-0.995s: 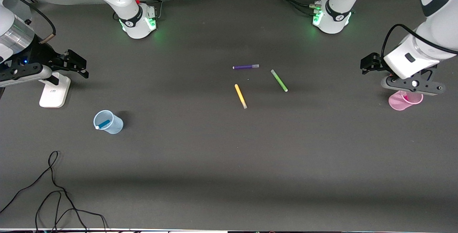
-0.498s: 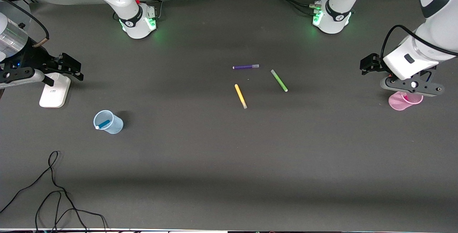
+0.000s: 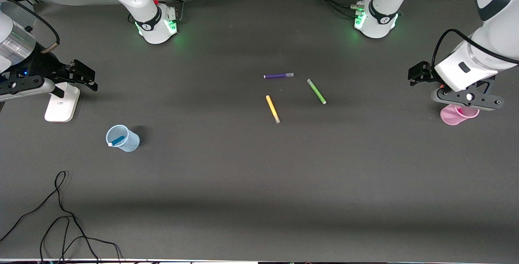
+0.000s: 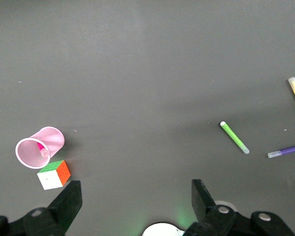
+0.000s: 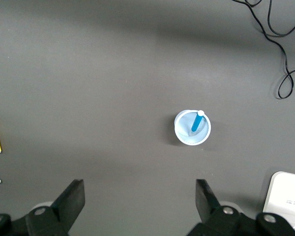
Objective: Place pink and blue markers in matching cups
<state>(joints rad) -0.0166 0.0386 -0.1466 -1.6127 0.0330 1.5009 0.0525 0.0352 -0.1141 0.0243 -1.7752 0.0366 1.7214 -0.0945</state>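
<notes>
We count 5 markers in all: 1 blue marker (image 3: 118, 140) standing in a cup, 1 pink marker (image 4: 41, 146) of which only a tip shows inside a cup, and 3 lying loose on the table (image 3: 259, 183), namely 1 purple marker (image 3: 278, 76), 1 green marker (image 3: 316, 91) and 1 yellow marker (image 3: 272, 109). We count 2 cups: 1 pale blue cup (image 3: 123, 138) and 1 pale pink cup (image 4: 39, 146). There is 1 puzzle cube (image 4: 54, 174), 1 white block (image 3: 61, 102) and 1 black cable (image 3: 56, 215). We see 2 arms, each with 1 pincer: the left pincer (image 4: 135, 204) and the right pincer (image 5: 140, 201).
</notes>
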